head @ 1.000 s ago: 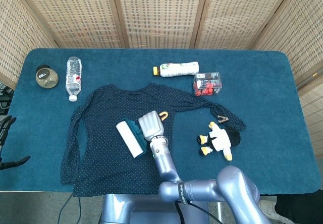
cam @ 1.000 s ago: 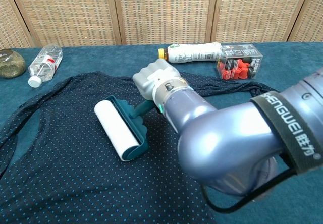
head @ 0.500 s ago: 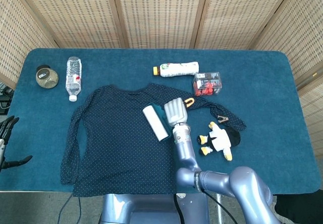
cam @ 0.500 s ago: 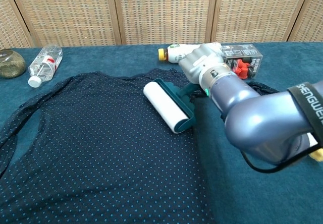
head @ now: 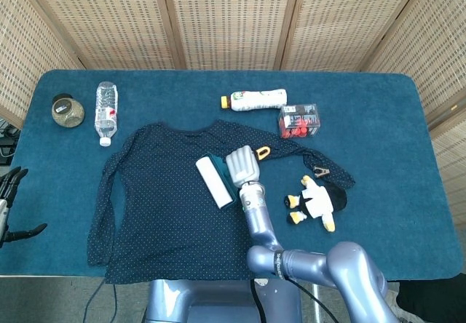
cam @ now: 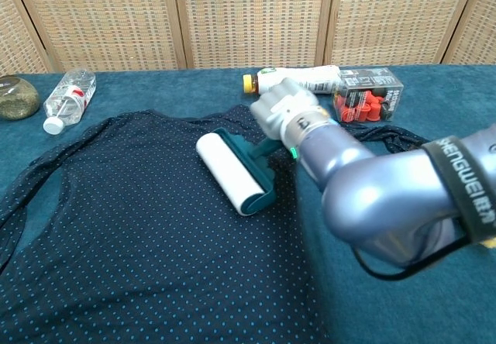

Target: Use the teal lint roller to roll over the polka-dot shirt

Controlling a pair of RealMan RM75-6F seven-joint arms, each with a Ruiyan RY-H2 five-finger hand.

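Observation:
The dark blue polka-dot shirt (head: 160,199) (cam: 132,235) lies flat across the table's front half. My right hand (head: 244,166) (cam: 287,113) grips the handle of the teal lint roller (head: 215,181) (cam: 235,172), whose white roll rests on the shirt's upper right part, near the collar side. A small yellow loop at the handle's end sticks out past the hand (head: 262,150). My left hand (head: 9,205) hangs off the table's left edge, fingers apart, holding nothing.
Along the back stand a clear water bottle (head: 106,112), a round jar (head: 67,110), a lying white bottle (head: 255,100) and a box of red items (head: 298,120). A penguin plush (head: 317,201) lies right of the shirt, beside a small clip (head: 321,169).
The right hand first swept the roller rightward and up the shirt, then came back a little to the left. The left hand stayed still.

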